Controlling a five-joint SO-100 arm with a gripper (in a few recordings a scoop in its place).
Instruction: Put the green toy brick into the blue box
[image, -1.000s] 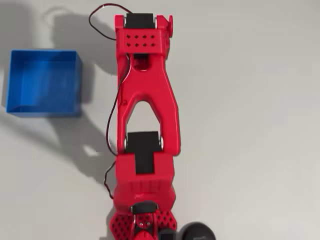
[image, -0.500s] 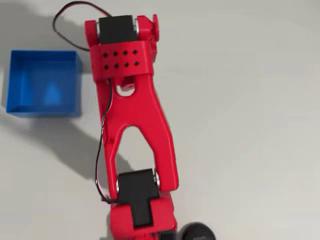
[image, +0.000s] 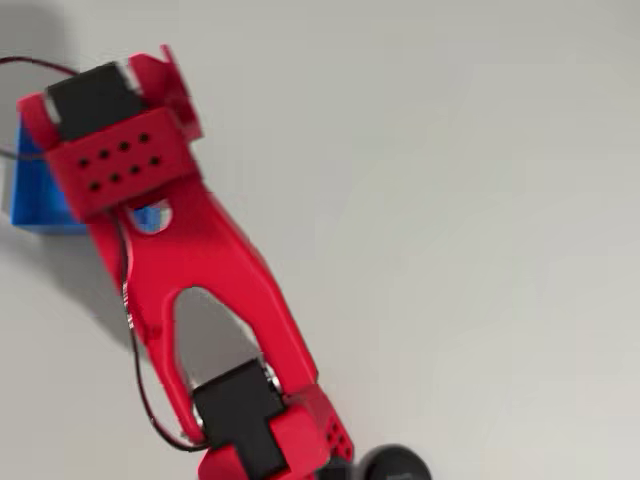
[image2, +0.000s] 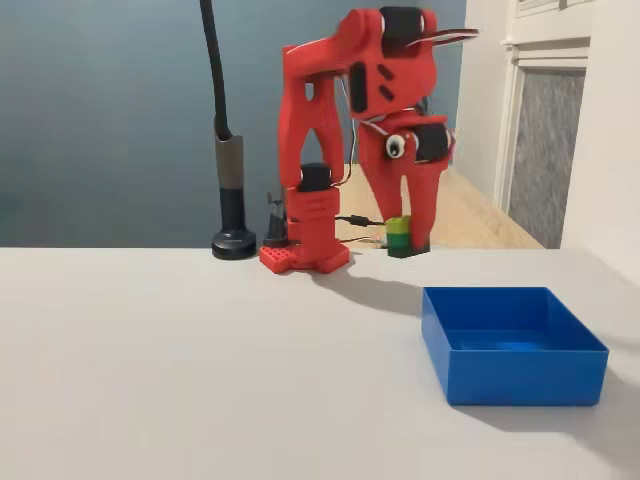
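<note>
In the fixed view the blue box (image2: 514, 345) sits nearest the camera, close to the counter's (image2: 200, 360) right edge, with its open top up and its flat bottom bare. Behind it and higher, the red arm (image2: 340, 130) folds over from its base (image2: 305, 250), which stands near the far edge of the counter, and its gripper (image2: 403, 236) points straight down. The fingers (image2: 422, 215) are clenched on the green toy brick (image2: 399, 237), its lime top over a darker green lower layer, held off the counter. The brick hangs behind the box's far left corner as this view shows it, above the level of the walls; whether it is over the box or short of it cannot be told from here. Beside the base, further left along the far edge, a black pole on a round foot (image2: 234, 243) rises out of the picture. In the overhead view the arm (image: 180, 260) slants from the bottom edge up toward the upper left, and its wrist block covers most of the box (image: 35, 195), of which a blue strip shows at the left edge.
</note>
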